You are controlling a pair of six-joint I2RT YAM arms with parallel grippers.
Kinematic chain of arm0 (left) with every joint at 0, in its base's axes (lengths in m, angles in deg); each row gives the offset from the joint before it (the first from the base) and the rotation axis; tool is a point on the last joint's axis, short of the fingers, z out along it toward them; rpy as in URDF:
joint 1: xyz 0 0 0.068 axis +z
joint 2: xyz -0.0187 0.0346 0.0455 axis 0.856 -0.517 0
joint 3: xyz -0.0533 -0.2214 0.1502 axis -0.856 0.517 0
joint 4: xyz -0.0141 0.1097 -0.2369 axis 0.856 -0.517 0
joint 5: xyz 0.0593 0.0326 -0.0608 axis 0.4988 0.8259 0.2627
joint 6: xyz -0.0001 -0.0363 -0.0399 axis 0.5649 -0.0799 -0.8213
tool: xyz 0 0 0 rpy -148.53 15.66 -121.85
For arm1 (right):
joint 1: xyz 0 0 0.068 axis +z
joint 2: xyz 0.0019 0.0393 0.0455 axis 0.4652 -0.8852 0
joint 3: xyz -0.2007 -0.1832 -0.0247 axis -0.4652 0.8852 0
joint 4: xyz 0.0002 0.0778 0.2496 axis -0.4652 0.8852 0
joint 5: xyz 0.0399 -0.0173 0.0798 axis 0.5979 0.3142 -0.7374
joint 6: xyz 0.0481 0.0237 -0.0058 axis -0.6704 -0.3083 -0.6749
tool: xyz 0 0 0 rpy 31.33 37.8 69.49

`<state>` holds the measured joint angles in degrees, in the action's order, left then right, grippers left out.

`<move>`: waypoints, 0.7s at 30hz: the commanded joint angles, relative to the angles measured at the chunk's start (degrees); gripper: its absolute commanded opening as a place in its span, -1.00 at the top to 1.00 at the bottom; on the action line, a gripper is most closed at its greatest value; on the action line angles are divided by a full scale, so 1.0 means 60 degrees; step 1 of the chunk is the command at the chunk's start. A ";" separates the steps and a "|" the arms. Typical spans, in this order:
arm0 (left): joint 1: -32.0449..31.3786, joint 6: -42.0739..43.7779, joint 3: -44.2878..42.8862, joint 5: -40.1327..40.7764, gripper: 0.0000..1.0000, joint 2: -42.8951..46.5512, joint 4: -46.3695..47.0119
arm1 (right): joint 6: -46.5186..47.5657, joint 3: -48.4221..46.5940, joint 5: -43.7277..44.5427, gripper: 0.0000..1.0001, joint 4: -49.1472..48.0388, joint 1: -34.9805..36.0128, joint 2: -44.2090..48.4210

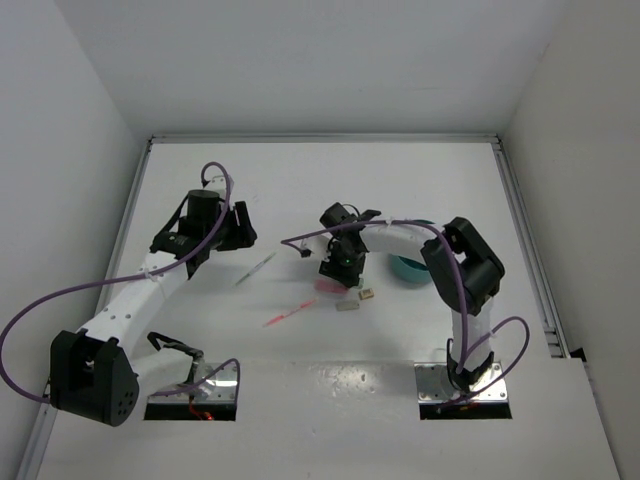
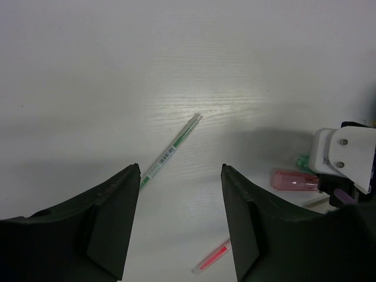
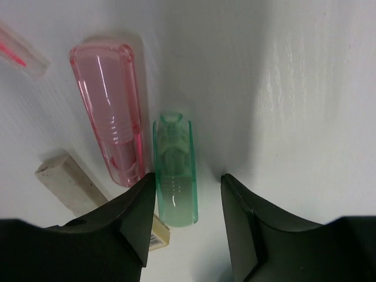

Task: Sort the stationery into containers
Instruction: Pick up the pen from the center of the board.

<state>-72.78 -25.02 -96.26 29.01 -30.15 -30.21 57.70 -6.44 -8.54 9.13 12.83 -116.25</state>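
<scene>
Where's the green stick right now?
Right wrist view: green stick lies on the table, near end inside the open right gripper, pink stick alongside.

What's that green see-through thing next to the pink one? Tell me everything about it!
The green stick is short and see-through, like plastic, with rounded sides, faint ridges across its middle and a small notch at its far end. It lies flat on the white table, alongside the longer pink stick, so close I cannot tell if they touch. Its near end sits between the open fingers of the right hand, not gripped.
</scene>
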 commanded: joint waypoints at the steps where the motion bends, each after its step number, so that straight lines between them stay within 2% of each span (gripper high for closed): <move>1: -0.0054 0.0065 -0.0223 -0.0129 -0.26 0.0040 0.0181 | 0.0047 -0.0549 -0.0048 0.02 0.0036 0.0140 -0.0281; 9: -0.0054 0.0065 -0.0223 -0.0217 -0.28 0.0040 0.0181 | 0.0135 -0.0959 -0.0252 0.02 0.0226 0.0228 -0.0664; 14: -0.0054 0.0065 -0.0223 -0.0217 -0.28 0.0040 0.0181 | 0.0135 -0.1063 -0.0341 0.16 0.0402 0.0404 -0.0766; 17: -0.0054 0.0065 -0.0223 -0.0217 -0.28 0.0040 0.0181 | 0.0135 -0.0961 -0.0429 0.50 0.0402 0.0404 -0.0766; 18: -0.0054 0.0065 -0.0223 -0.0217 -0.28 0.0040 0.0181 | 0.0033 -0.0960 -0.0429 0.70 0.0301 0.0404 -0.0766; 21: -0.0054 0.0065 -0.0223 -0.0217 -0.28 0.0040 0.0181 | -0.0289 -0.0857 0.0068 1.00 -0.0094 0.0404 -0.0124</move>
<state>-72.78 -25.02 -96.26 28.39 -30.15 -30.21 57.61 -11.49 -9.09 11.38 14.80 -119.97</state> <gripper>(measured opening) 0.642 0.200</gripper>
